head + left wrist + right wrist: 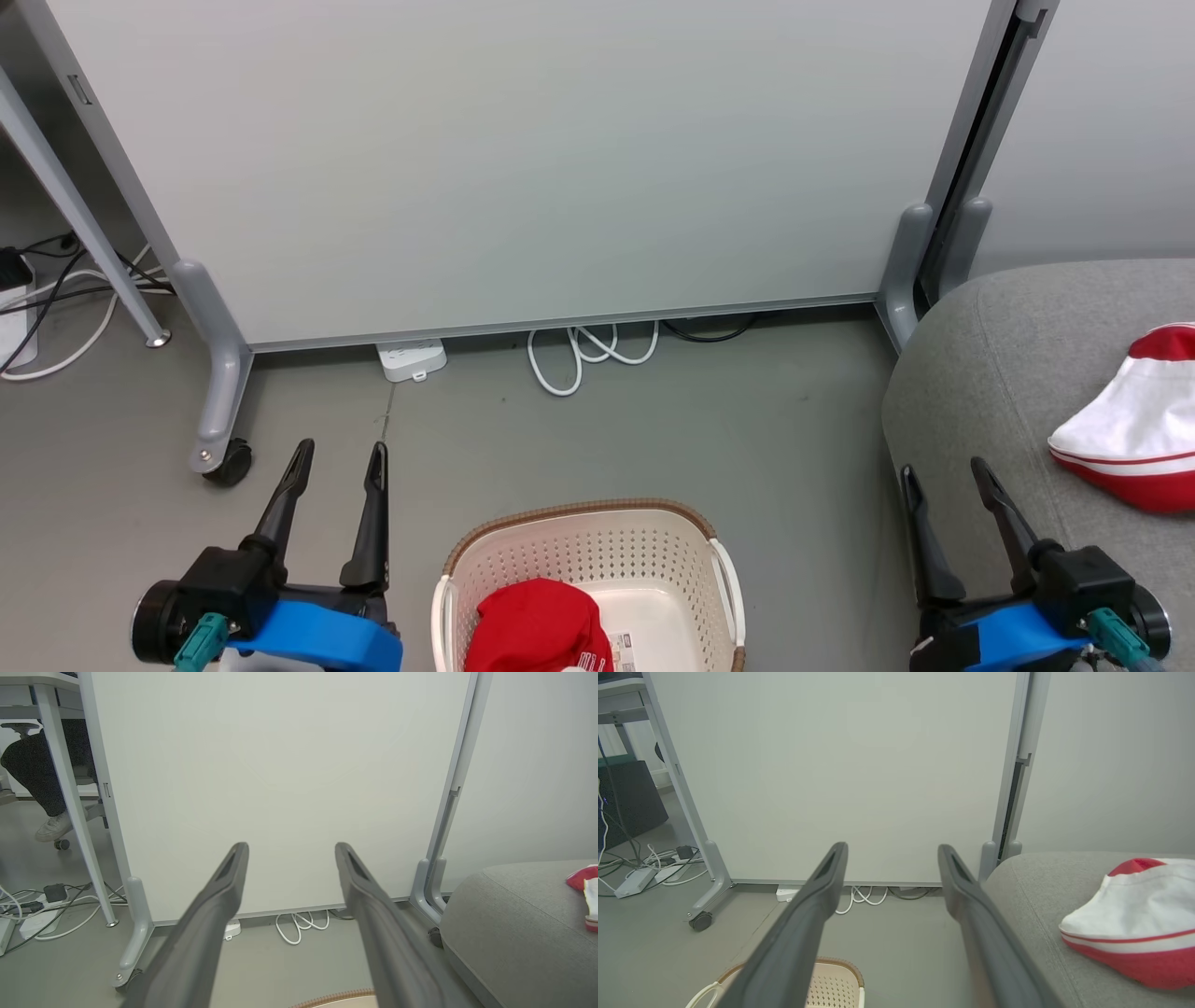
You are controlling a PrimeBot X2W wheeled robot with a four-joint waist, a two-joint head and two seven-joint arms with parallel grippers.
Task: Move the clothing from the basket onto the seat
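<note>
A cream perforated basket (691,569) with a brown rim stands on the floor at the bottom middle of the head view, and its rim (840,966) also shows in the right wrist view. A red piece of clothing (537,625) lies bunched inside it. Another red and white garment (1134,420) lies on the grey seat (999,373) at the right, also visible as a white and red heap (1134,924). My left gripper (338,457) hangs open to the left of the basket, holding nothing. My right gripper (945,471) stands open at the seat's near left edge, apart from the garment.
A white partition panel (523,159) on castor feet (224,457) closes off the back. White cables (588,355) and a power strip (411,359) lie under it. More cables and a desk leg (70,802) are at the left. A person's leg and shoe (51,826) show under the desk.
</note>
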